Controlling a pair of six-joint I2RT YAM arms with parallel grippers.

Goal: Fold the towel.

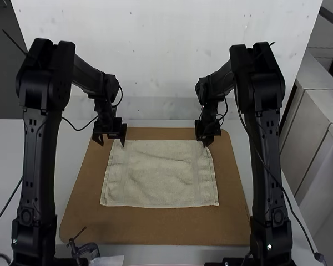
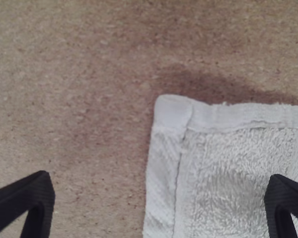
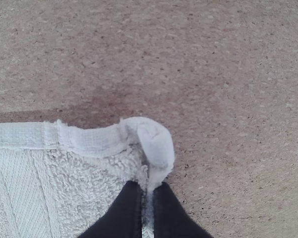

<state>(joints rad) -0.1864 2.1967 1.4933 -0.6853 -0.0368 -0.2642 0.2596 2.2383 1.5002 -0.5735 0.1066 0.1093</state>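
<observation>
The cream towel (image 1: 161, 174) lies spread out as a rectangle on the brown board. At its far left corner is my left gripper (image 1: 112, 141), open; in the left wrist view the left gripper (image 2: 159, 193) has its fingers wide apart, with the hemmed corner of the towel (image 2: 228, 163) between them. My right gripper (image 1: 206, 142) is at the far right corner. Seen from its wrist, the right gripper (image 3: 148, 191) is shut on the towel (image 3: 79, 173) near that corner, which is pinched into a small upright fold.
The brown board (image 1: 155, 227) extends around the towel on every side. A pale wall rises beyond the table (image 1: 22, 166). At the near left edge lie a small dark clamp-like object (image 1: 86, 249) and a piece of paper (image 1: 108, 260).
</observation>
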